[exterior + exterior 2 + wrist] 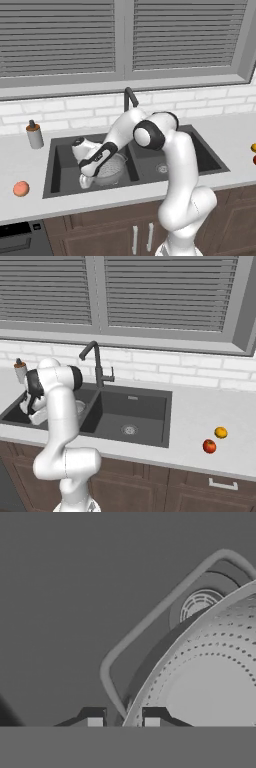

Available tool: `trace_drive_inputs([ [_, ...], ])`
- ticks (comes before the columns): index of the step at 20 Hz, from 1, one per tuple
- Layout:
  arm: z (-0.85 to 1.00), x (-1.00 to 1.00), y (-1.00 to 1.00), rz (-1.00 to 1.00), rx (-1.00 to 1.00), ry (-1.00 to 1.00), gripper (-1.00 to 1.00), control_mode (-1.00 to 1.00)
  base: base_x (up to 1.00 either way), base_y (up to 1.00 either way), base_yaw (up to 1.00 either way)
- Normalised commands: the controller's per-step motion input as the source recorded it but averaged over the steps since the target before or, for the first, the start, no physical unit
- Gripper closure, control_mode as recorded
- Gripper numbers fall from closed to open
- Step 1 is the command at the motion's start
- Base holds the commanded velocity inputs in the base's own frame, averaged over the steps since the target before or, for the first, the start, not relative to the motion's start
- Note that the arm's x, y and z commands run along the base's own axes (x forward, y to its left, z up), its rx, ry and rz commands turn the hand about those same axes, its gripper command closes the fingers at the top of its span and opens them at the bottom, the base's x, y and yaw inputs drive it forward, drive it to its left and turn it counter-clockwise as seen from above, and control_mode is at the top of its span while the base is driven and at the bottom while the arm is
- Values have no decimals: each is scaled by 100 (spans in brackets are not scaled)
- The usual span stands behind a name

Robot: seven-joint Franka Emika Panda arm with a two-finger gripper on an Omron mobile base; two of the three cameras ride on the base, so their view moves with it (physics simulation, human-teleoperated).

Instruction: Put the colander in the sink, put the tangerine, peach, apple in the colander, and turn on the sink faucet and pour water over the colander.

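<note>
Reaching down into the left basin of the sink [210,159], the tool [123,722] has its two dark finger tips set narrowly on either side of the colander [112,170] rim, one inside the bowl and one outside. It appears to be gripping that rolled rim, though the contact itself sits at the very edge of the hand view. The colander hangs or rests low in the basin, above the round steel drain [200,604], probably so that water can run through it and away. One of its thin side handles [150,619] loops out past the rim.

The black sink faucet [130,97] stands behind the divider between the basins. The peach [21,188] lies on the desk [30,165] left of the sink. The apple [209,446] and the tangerine [221,432] sit just beside each other on the desk right of it. None of the fruit is in the colander yet. A soap dispenser [34,134] stands at the back left.
</note>
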Motion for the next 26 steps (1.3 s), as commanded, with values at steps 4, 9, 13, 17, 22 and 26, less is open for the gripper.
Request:
trace_drive_inputs([
  [4,0,-28,-36,0,0,0,100,-100,0,0,0],
  [9,0,-37,-23,0,0,0,100,-100,0,0,0],
  [13,0,-7,-1,0,0,0,-100,-100,0,0,0],
  [17,0,0,0,0,0,0,-100,-100,0,0,0],
  [22,3,0,0,0,0,-1,-100,-100,0,0,0],
  [26,43,0,0,-6,0,0,-100,-100,0,0,0],
])
